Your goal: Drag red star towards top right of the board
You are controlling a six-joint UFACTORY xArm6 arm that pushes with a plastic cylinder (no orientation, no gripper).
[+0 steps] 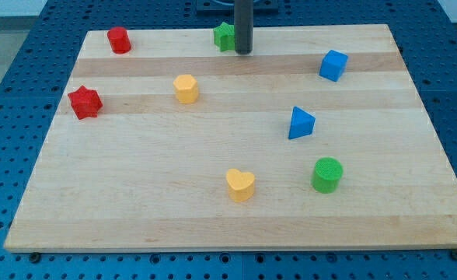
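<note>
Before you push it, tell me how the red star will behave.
The red star looks squat and flat-bottomed, so it should slide, not tip or roll. Its points may make it spin if my tip hits off-centre. The wooden board looks smooth.

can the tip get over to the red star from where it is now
Probably yes. My tip sits at the view's top beside the green block, and the red star lies far toward the view's left. Only the green and yellow blocks stand near a straight path, and they look avoidable.

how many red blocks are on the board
2: the red star at the view's left edge, and a red block in the top left corner. None looks hidden; my tip is far from both.
</note>
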